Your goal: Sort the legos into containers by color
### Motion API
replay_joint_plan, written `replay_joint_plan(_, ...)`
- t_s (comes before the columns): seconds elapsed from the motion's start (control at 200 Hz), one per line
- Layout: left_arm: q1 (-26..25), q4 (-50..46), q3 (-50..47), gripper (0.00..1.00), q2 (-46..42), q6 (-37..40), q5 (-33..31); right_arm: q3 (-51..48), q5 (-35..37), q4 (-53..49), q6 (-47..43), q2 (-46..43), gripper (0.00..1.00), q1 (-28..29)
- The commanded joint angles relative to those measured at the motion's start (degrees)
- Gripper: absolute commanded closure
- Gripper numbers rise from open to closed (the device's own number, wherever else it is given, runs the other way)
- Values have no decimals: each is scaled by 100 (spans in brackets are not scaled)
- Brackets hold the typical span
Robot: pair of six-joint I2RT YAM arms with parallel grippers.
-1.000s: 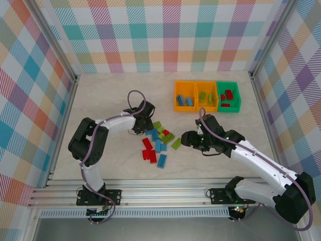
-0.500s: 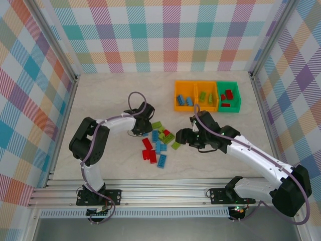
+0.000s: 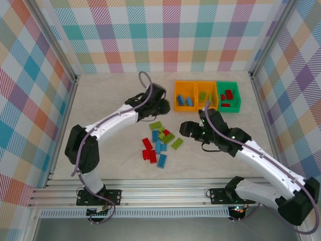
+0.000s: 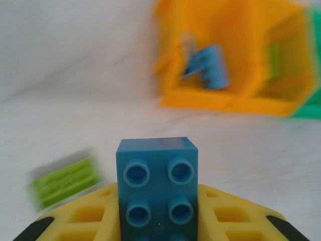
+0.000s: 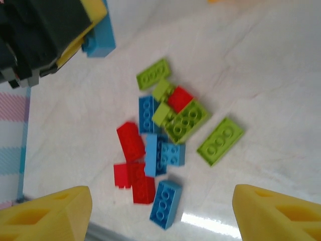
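A blue lego (image 4: 156,186) is pinched by the left hand (image 3: 164,106), just beside the containers (image 3: 190,108) near the far edge of the counter (image 3: 110,150). The right hand (image 3: 183,129) is spread, near the loose legos (image 5: 173,120) at mid-counter.

Looks like a robotics lab test cell tbh: pale desk (image 3: 110,90) boxed in by pastel plaid panels (image 3: 170,35), aluminium rail (image 3: 165,193) up front, two robot arms (image 3: 114,120) bolted on.

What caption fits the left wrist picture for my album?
Left gripper holds a blue lego, facing an orange bin.
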Motion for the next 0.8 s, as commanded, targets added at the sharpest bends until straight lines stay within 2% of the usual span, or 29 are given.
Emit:
replay_joint_plan(0.0,-146,361,766,76,948,404,-75,14,1002,-128,96,-408,26,11)
replay_joint_plan(0.16,-228,393,2501,76,2217,950,-402,-85,1153,-524,198,-762,26,8)
replay_joint_plan(0.3,-221,189,3867,75,3237,1352,-1019,-207,1118,-624,256,-1001,27,1)
replay_joint_plan(0.43,-204,161,4733,72,3927,1456,-1368,-224,1127,-728,262,-1143,27,-1)
replay_joint_plan(0.57,-213,190,5544,64,4430,1717,-1125,-218,1133,-877,208,-1229,27,1)
replay_joint_plan(0.67,-207,51,5859,51,4506,1678,-1143,-251,1136,-906,212,-1311,27,1)
replay_joint_plan(0.795,-217,-164,5813,49,4154,1633,-1097,-238,1136,-908,161,-1339,26,0)
